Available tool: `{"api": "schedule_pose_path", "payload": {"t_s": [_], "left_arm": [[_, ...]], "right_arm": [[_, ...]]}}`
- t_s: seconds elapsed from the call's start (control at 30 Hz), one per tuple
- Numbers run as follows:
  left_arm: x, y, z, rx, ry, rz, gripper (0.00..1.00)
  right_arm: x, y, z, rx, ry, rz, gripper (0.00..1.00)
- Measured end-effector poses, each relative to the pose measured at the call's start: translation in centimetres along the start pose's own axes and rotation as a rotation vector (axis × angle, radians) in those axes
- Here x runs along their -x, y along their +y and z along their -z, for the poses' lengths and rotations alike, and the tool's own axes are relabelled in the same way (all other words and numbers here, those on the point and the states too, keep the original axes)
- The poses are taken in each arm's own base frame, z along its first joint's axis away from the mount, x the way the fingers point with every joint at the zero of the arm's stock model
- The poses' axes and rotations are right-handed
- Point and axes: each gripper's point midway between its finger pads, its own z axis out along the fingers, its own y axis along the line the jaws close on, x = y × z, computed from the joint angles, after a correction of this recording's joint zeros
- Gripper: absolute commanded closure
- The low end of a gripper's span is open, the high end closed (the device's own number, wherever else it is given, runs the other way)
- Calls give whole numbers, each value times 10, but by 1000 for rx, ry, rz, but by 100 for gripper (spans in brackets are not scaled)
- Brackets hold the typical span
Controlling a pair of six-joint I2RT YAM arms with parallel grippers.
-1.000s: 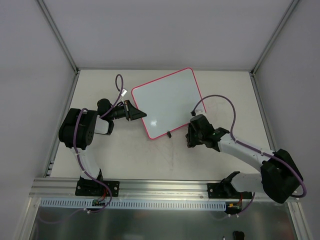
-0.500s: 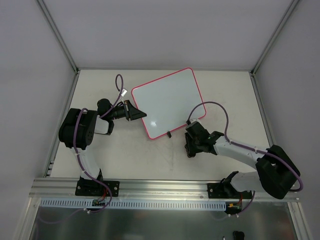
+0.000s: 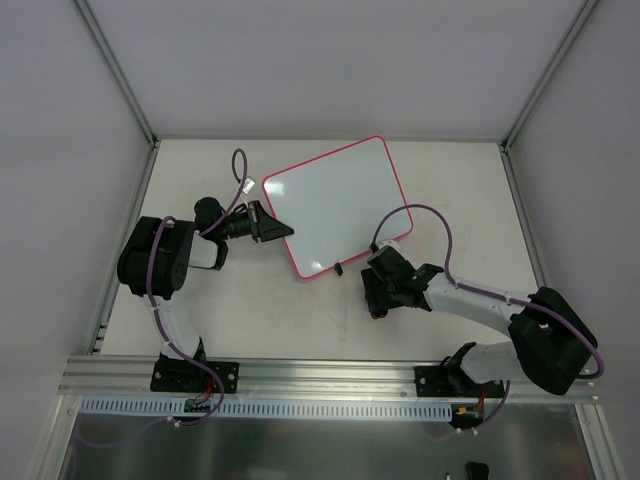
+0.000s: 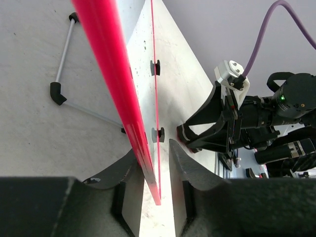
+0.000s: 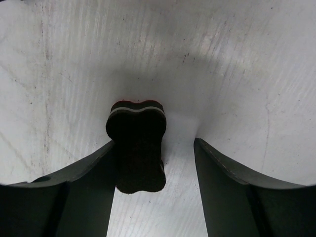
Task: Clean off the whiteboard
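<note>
Pale tabletop (image 3: pixel 250 310), grey walls on three sides. Whiteboard (image 3: pixel 340 200) stands tilted and skewed at the far middle, its face showing no writing from above.

Assessment: light, stiff and glossy, so likely to slide under a wipe. Best held by the frame edge, not the face.

Left gripper (image 3: pixel 280 227) straddles the board's left edge, jaws slightly apart, a gap showing on one side.

Right gripper (image 5: pixel 154 143) is off the board's near corner. Its jaws are open around the eraser (image 5: pixel 137 148), which stands on the table against one finger and clear of the other.

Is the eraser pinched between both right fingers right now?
No, the right wrist view shows the eraser beside one finger, with a clear gap to the other finger.
</note>
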Motion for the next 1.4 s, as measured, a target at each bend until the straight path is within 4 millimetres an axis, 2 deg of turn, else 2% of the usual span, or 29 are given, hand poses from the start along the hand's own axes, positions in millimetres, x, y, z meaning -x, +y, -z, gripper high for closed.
{"api": "schedule_pose_path", "payload": {"t_s": [0.23,0.4,0.6,0.63,0.67,0.7,1.07,1.13,1.23,1.4], "left_arm": [[0,-2,1,-2,0,-4,55],[-3,-4,3,0,1,-1,50],[-4,-7,4,4,-4,-9,38],[-6,-6,6,10,-7,-7,33],[-7,-6,6,13,-8,-6,10],[-7,-6,7,17,-12,-13,1],[-6,-11,15,48,-49,-27,1],[-7,-17,20,60,-67,-40,1],[0,-30,28,89,-128,-105,1],[11,-50,47,187,-260,-231,1]], "right_arm": [[1,-2,4,-7,-11,-1,35],[4,-2,7,-2,-22,-3,34],[9,-1,14,12,-51,-8,34],[10,0,16,16,-56,-9,34],[11,0,18,18,-62,-9,34],[13,0,19,21,-67,-8,34],[42,8,46,80,-189,15,33],[49,10,55,99,-232,20,27],[66,14,73,146,-338,26,23],[84,11,92,180,-448,23,22]]}}
